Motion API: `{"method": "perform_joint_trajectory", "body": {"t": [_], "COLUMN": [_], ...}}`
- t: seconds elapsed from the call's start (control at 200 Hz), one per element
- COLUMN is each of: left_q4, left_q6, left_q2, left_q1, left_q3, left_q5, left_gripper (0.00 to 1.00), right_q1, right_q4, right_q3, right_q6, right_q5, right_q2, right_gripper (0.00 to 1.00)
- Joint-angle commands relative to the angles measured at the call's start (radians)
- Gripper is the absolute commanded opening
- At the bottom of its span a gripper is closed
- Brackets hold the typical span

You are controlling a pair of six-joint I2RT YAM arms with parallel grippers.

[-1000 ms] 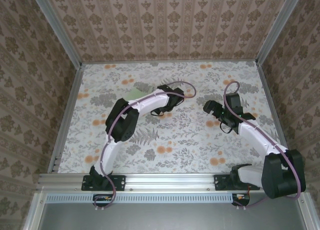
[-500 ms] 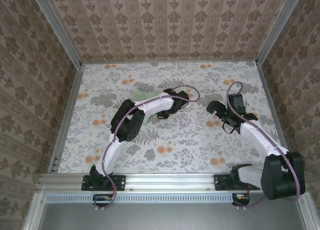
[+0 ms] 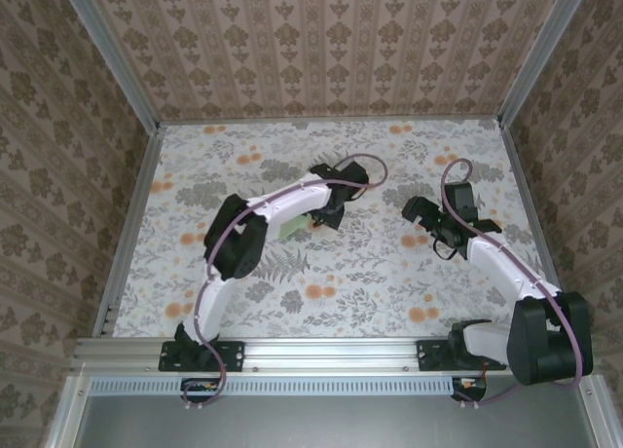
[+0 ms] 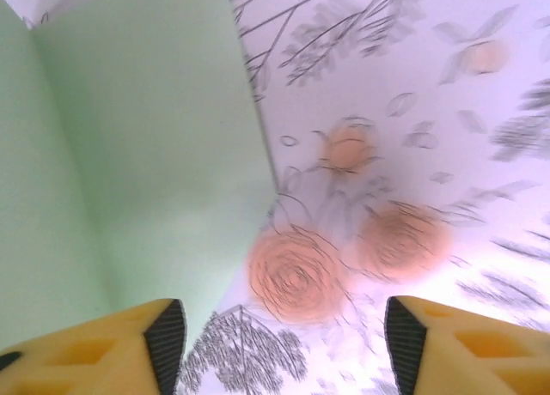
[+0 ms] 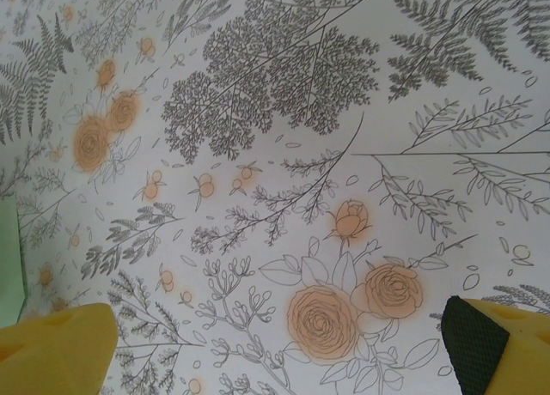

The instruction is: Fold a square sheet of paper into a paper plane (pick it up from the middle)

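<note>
The left gripper (image 4: 284, 342) has its two yellow fingers (image 4: 103, 354) wide apart, with nothing between them. The green paper (image 4: 146, 154) lies on the flowery table (image 4: 430, 94) right by the left finger, and it has a fold line near one side. The right gripper (image 5: 279, 343) is wide open too, over the flowers on the table, holding nothing, off to the right of the paper.

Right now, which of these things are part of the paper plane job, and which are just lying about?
Part of the job: pale green paper, creased; left arm's fingers, open over its edge; right arm's fingers, open over bare cloth.
Just there: flowered tablecloth; patterned walls; metal rail at the near edge.
</note>
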Motion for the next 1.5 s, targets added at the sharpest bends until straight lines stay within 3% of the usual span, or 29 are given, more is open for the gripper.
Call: {"method": "perform_joint_trajectory", "body": {"t": [0.0, 0.13, 0.27, 0.46, 0.615, 0.725, 0.95, 1.12, 1.29, 1.495], "left_q4": [0.149, 0.312, 0.399, 0.452, 0.474, 0.495, 0.484, 0.488, 0.511, 0.534], "left_q6": [-0.018, -0.071, -0.150, -0.209, -0.247, -0.261, -0.255, -0.250, -0.252, -0.243], "left_q2": [-0.193, -0.339, -0.444, -0.555, -0.633, -0.697, -0.775, -0.780, -0.760, -0.739], "left_q1": [0.064, 0.169, 0.306, 0.488, 0.607, 0.664, 0.707, 0.709, 0.706, 0.658], "left_q3": [-0.073, -0.229, -0.401, -0.615, -0.761, -0.846, -0.928, -0.942, -0.940, -0.927], "left_q5": [0.262, 0.441, 0.488, 0.527, 0.548, 0.557, 0.555, 0.567, 0.600, 0.625], "left_gripper": [0.77, 0.85, 0.91, 0.92, 0.90, 0.89, 0.88, 0.88, 0.88, 0.86], "right_q1": [-0.006, -0.003, 0.052, 0.284, 0.479, 0.569, 0.629, 0.629, 0.613, 0.560], "right_q4": [-0.029, -0.009, 0.040, 0.054, 0.049, 0.032, -0.004, -0.044, -0.103, -0.090], "right_q3": [0.043, 0.066, 0.106, 0.256, 0.471, 0.640, 0.900, 0.932, 0.874, 0.630], "right_q6": [-0.021, -0.023, 0.002, 0.019, 0.036, 0.047, 0.073, 0.066, 0.028, 0.000], "right_q5": [-0.062, -0.152, -0.256, -0.230, -0.237, -0.245, -0.345, -0.325, -0.290, -0.267], "right_q2": [0.027, 0.058, 0.115, 0.266, 0.496, 0.667, 0.945, 1.019, 1.010, 0.875], "right_gripper": [0.99, 0.93, 0.80, 0.67, 0.53, 0.51, 0.48, 0.47, 0.48, 0.47]}}
